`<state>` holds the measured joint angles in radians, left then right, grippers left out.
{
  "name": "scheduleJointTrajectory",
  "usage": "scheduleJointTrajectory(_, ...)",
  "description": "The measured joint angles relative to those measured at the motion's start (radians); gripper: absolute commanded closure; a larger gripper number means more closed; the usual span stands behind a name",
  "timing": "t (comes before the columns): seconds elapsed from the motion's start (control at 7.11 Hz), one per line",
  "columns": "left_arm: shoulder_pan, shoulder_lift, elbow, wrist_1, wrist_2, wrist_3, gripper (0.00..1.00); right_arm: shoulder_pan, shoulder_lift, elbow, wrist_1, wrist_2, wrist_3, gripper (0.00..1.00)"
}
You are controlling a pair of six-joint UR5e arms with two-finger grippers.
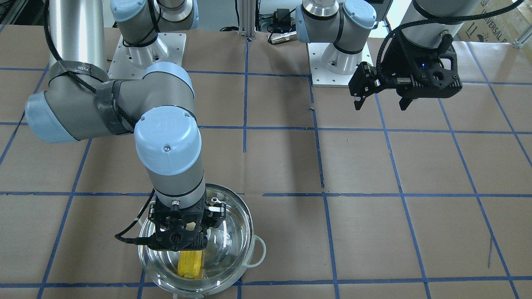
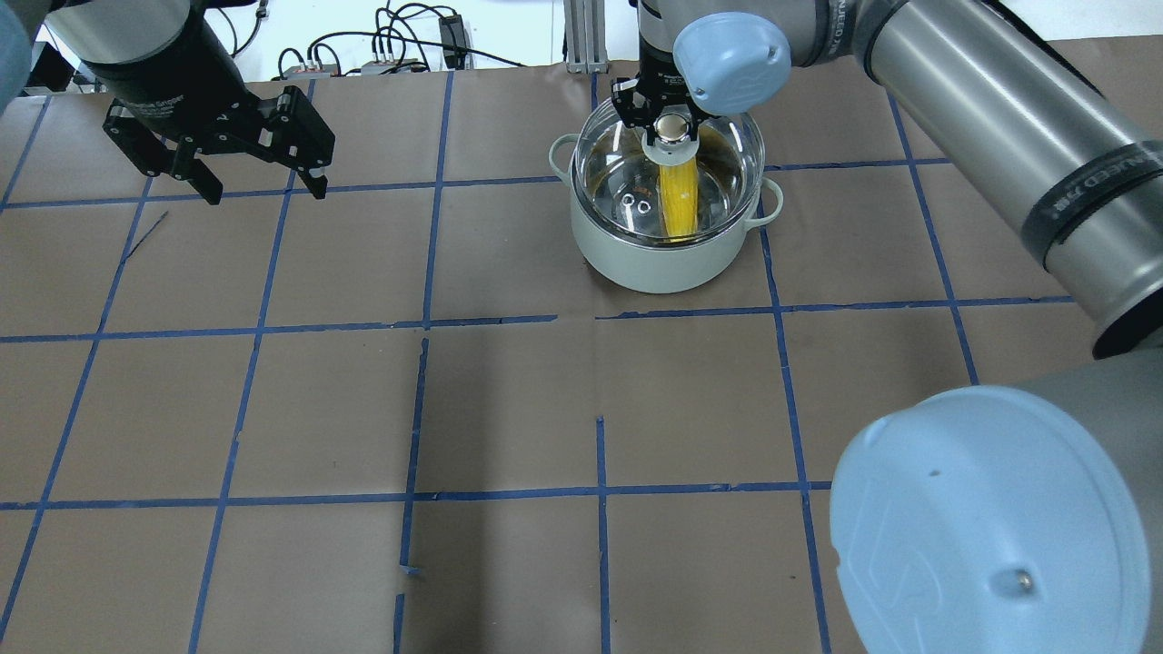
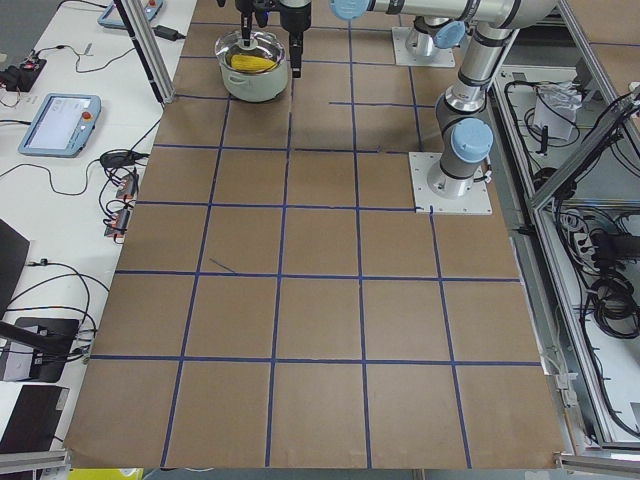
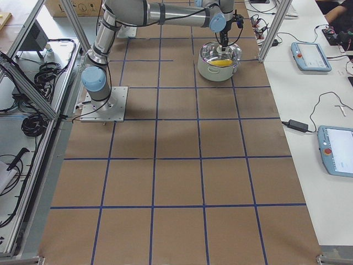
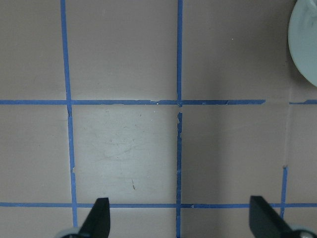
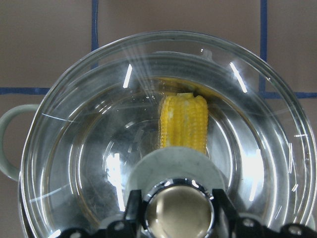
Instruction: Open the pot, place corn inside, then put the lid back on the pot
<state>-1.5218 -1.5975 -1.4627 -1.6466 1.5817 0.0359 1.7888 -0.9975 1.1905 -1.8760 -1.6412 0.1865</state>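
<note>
The pot (image 2: pixel 663 263) has a pale round body and two looped side handles and stands at the table's far side, right of centre. The yellow corn (image 2: pixel 679 195) lies inside it, seen through the glass; it also shows in the right wrist view (image 6: pixel 183 121). The clear glass lid (image 2: pixel 618 173) sits over the pot's mouth, at or slightly above the rim. My right gripper (image 2: pixel 670 123) is shut on the lid's knob (image 6: pixel 178 210), fingers on either side. My left gripper (image 2: pixel 266 193) is open and empty, above bare table far to the pot's left.
Brown paper with a blue tape grid (image 2: pixel 600 409) covers the table. The arm bases (image 1: pixel 338 62) stand on the robot's side. Cables and aluminium posts (image 2: pixel 581 36) line the far edge behind the pot. The pot's edge (image 5: pixel 307 44) shows at the left wrist view's corner.
</note>
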Motion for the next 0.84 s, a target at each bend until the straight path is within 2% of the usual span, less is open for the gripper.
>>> scheduleJointTrajectory(0.84,0.0,-0.004,0.001,0.004,0.0,0.0,0.0,0.003,-0.013,-0.007,0.046,0.01,0.0,0.76)
